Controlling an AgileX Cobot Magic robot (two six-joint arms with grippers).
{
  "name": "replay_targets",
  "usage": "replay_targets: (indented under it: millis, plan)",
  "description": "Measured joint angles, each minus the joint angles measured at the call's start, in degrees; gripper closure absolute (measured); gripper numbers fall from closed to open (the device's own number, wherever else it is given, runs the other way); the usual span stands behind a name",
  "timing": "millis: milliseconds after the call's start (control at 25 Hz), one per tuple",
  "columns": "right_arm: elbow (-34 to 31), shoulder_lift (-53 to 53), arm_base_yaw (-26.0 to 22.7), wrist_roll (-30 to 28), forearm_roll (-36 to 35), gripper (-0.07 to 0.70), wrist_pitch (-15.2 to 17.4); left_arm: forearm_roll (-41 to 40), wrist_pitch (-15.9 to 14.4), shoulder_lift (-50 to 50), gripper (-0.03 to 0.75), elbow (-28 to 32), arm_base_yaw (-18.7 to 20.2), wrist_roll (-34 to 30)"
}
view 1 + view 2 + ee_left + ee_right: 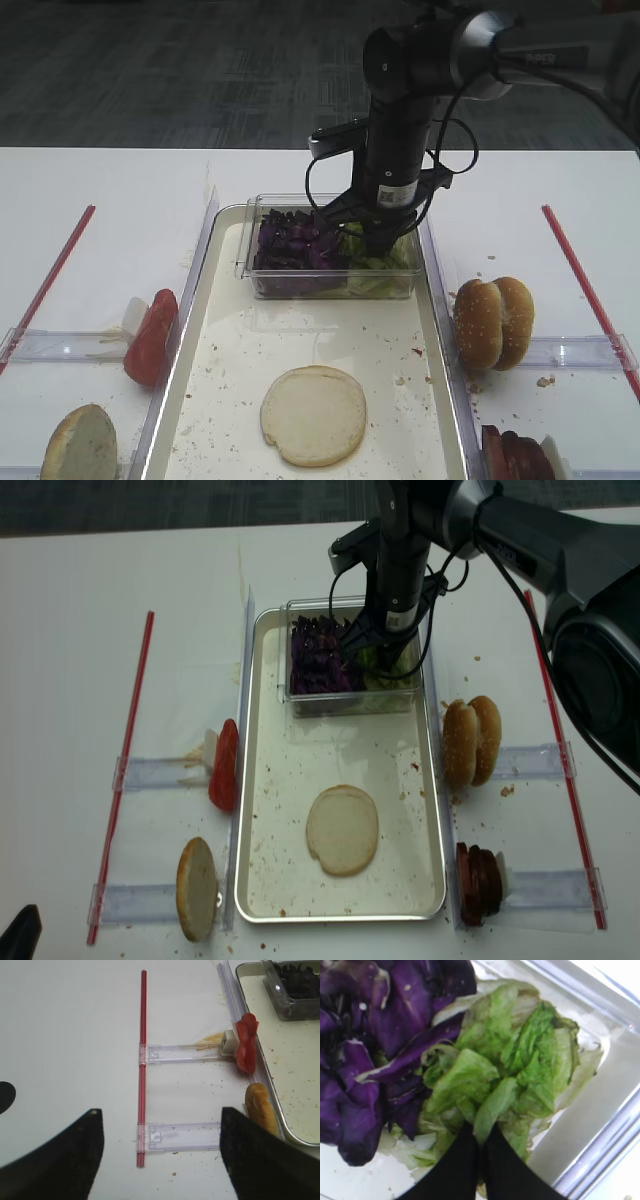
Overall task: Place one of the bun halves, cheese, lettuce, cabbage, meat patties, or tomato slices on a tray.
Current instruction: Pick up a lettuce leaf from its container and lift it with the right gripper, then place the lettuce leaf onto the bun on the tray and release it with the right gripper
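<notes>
Red tomato slices (151, 337) stand on edge in a clear holder left of the tray (190, 370), kept upright so a claw can nip one from above. Just below, one of the bun halves (78, 445), also on edge for the same reason. Left claw (160, 1150) hangs wide and holding nothing over the bare white bench (70, 1035), well away from the food. On the tray, a pale bun half (313, 415) lies flat, ready for toppings. Farther back on the tray, a small clear box (330, 285) keeps purple cabbage (290, 243) on its left and lettuce (505, 1070) on its right, so loose leaves stay in one place. Right claw (482, 1145) dips into the box, pinched tight on a lettuce leaf, probably to lift it over to the bun. Right of the tray, two sesame buns (493, 322) on edge, and dark meat patties (515, 455) near the corner.
</notes>
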State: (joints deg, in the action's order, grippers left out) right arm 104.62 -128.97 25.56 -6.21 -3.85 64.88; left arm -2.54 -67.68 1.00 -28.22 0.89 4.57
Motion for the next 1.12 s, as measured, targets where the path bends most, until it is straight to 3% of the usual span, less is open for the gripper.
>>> replay_targets:
  millis: [360,800,1120]
  plan:
    - [0.0,5.4,0.0,0.0,0.0,0.573,0.6,0.0,0.0,0.0,0.228,0.0,0.0,0.0]
    - [1.2,9.3,0.0,0.0,0.0,0.573,5.1,0.0,0.0,0.0,0.228,0.0,0.0,0.0]
    - [0.9,9.7,0.0,0.3,0.0,0.573,5.6,0.0,0.0,0.0,0.228,0.0,0.0,-0.1]
